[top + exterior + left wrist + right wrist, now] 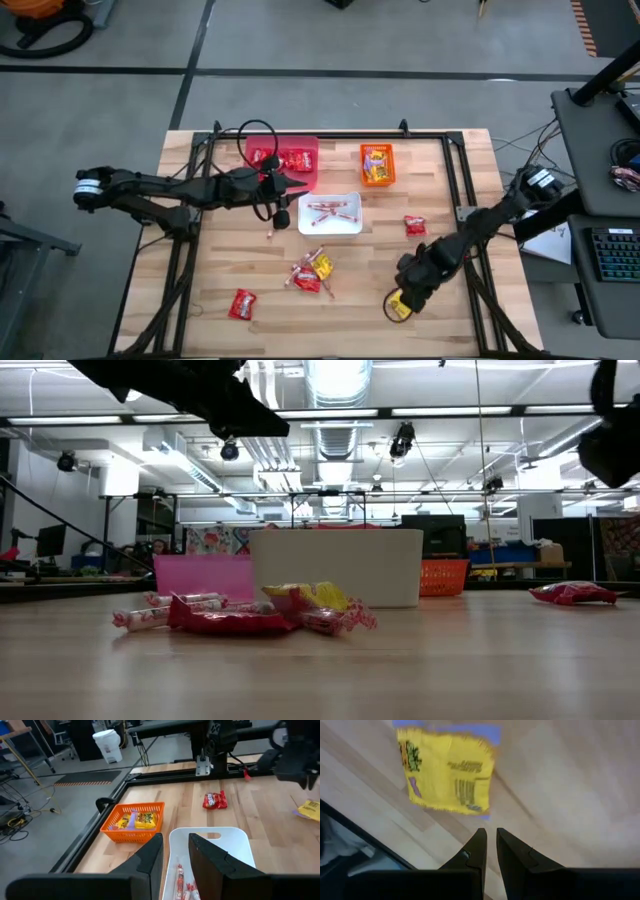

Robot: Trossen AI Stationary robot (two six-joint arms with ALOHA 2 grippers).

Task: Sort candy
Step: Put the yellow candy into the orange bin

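Observation:
Loose candy lies flat on the wooden table: a small pile (310, 272) of red packets, a yellow packet and sticks, a red packet (242, 304) near the front left, another red packet (415, 225) right of the white bin, and a yellow packet (398, 308) near the front right. My right gripper (491, 836) hangs shut and tilted downward just beside that yellow packet (447, 770), clear of it. My left gripper (175, 845) hovers open over the left end of the white bin (210, 840), with nothing between its fingers.
A pink-red bin (285, 160) with red packets, an orange bin (377, 165) with yellow packets and the white bin (330, 213) with sticks stand at the table's far middle. A black frame rail (465, 200) borders the work area. A loose stick (270, 233) lies left of the white bin.

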